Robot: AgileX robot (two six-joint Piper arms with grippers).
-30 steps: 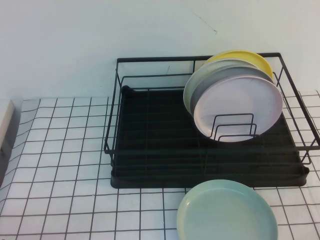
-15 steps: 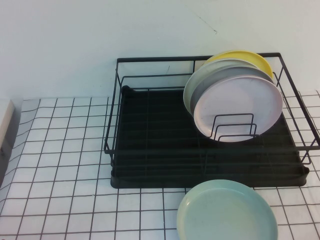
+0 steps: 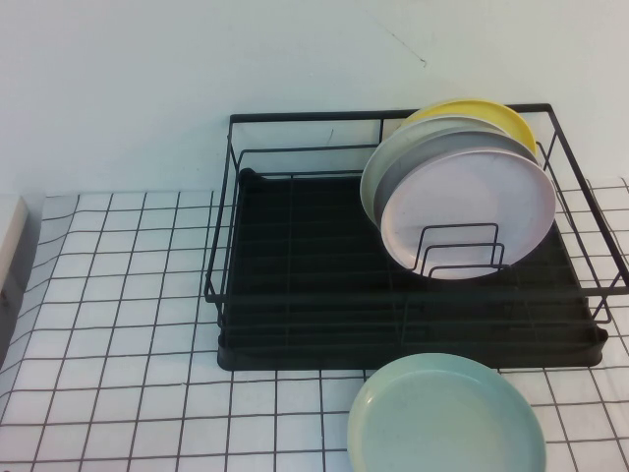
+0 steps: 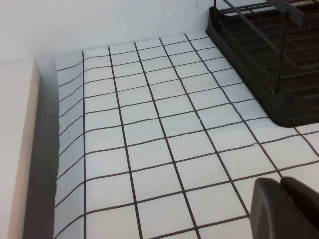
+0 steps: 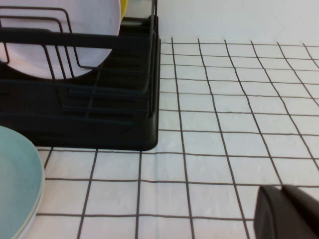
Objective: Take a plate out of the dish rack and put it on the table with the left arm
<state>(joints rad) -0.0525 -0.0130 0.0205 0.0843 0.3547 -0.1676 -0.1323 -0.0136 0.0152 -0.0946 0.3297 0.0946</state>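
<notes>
The pale pink-lilac plate (image 3: 472, 211) stands upright at the front of a stack in the black dish rack (image 3: 295, 116), at the rack's right end. It also shows in the right wrist view (image 5: 60, 30). Neither arm shows in the high view. My left gripper (image 4: 280, 186) is shut and empty, low over the gridded table (image 4: 149, 129), left of the rack's corner (image 4: 279, 74). My right gripper (image 5: 282, 191) is shut and empty, over the table to the right of the rack (image 5: 99, 114).
Behind the pink plate stand a grey plate (image 3: 423, 167), a pale green plate (image 3: 376, 177) and a yellow plate (image 3: 482, 110). A mint-green plate (image 3: 447, 418) lies on the table before the rack. A beige block (image 4: 15, 149) borders the table's left edge.
</notes>
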